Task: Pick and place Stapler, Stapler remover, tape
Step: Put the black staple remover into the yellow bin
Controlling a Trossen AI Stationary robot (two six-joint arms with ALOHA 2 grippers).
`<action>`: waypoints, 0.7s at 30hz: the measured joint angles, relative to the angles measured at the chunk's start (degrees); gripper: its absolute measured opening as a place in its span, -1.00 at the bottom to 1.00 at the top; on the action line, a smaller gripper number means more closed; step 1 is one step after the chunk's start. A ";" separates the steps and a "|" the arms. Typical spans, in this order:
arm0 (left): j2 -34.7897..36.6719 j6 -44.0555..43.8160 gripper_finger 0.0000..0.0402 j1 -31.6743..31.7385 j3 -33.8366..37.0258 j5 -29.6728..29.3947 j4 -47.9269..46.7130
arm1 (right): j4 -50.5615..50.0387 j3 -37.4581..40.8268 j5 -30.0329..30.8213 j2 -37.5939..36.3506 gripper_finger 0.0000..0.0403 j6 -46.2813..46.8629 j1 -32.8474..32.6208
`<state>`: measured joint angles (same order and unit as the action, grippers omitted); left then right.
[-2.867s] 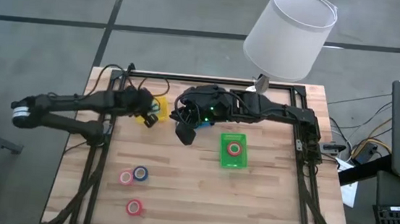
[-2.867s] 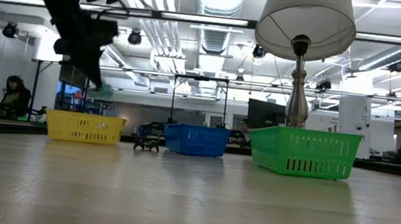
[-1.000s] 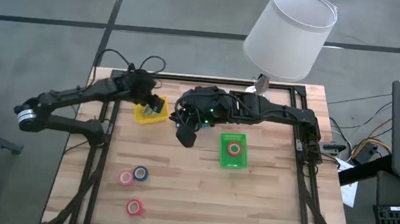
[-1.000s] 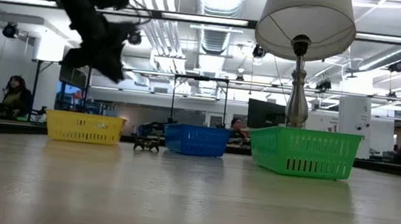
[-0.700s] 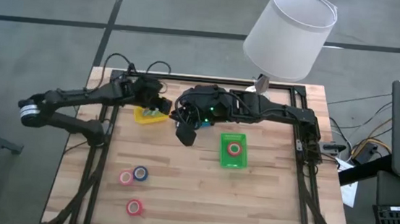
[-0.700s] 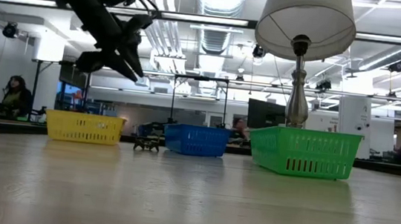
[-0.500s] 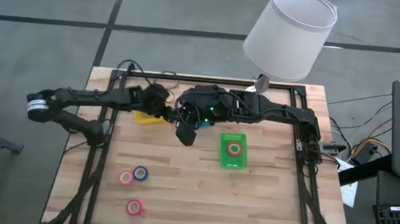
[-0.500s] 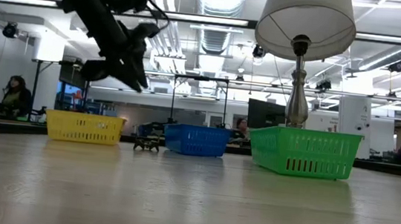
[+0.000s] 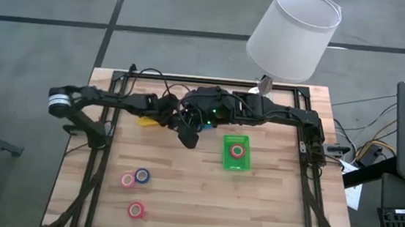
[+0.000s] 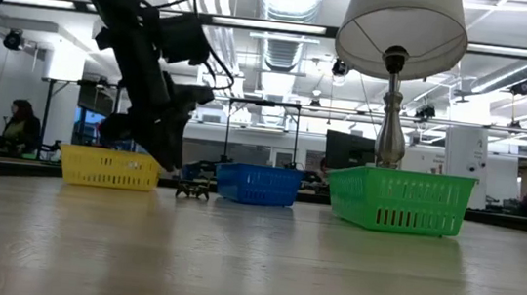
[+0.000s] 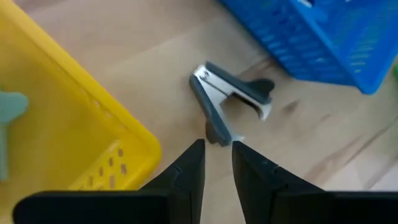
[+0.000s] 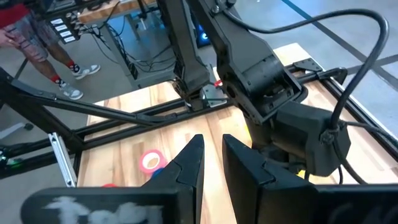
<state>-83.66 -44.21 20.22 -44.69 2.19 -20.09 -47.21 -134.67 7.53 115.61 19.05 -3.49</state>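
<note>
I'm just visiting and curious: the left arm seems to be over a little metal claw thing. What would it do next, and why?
Probably lower the left hand straight down and close on the staple remover. The remover lies on the bare table between the yellow basket and blue basket, just beyond the slightly parted fingertips, not yet gripped.

The high view looks straight down on the whole worktop (image 9: 269,193) from far above. The low view sits at worktop height and faces level toward the yellow basket (image 10: 110,167), which the left wrist view shows close up from above. The right wrist view looks across the boards from beyond the yellow basket and, like the high view, shows the left arm (image 12: 267,93).
</note>
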 joint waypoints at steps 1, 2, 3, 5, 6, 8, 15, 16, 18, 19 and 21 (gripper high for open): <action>-0.34 0.00 -0.59 -0.04 -0.02 0.33 0.03 | -0.05 0.00 -0.02 0.00 -0.74 0.00 0.00; -0.71 -0.05 -0.59 -0.04 -0.02 0.31 -0.03 | -0.10 0.00 -0.02 0.00 -0.74 0.00 0.00; -0.99 -0.31 -0.59 -0.04 0.00 0.33 -0.01 | -0.13 0.00 -0.02 0.00 -0.74 0.00 0.00; -1.39 -0.77 -0.59 -0.04 -0.01 0.34 0.18 | -0.14 0.01 -0.02 0.00 -0.74 0.00 0.00; -1.58 -0.76 -0.59 -0.04 -0.02 0.31 0.44 | -0.14 0.03 -0.01 0.00 -0.74 0.00 0.00; -1.88 -0.69 -0.59 -0.04 -0.02 0.30 0.61 | -0.16 0.09 -0.02 0.00 -0.74 0.00 0.00; -1.68 0.79 -0.59 -0.04 -0.02 0.12 4.00 | -0.38 0.22 0.00 0.00 -0.74 0.00 0.00; -1.66 0.85 -0.59 -0.04 -0.02 -0.10 4.16 | -0.38 0.22 0.00 0.00 -0.74 -0.02 0.00; -1.79 1.07 -0.59 0.07 -0.02 -0.32 4.08 | -0.36 0.26 0.00 0.00 -0.74 -0.02 0.00; -1.95 1.14 -0.59 0.07 -0.02 -0.57 4.10 | -0.38 0.28 0.00 0.00 -0.74 -0.02 0.00; -2.22 1.04 -0.59 0.12 -0.02 -0.77 4.05 | -0.38 0.34 0.00 0.00 -0.74 -0.04 0.00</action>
<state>-85.88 -43.16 20.34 -44.71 1.42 -16.04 -47.59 -134.33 7.53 115.61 19.00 -3.49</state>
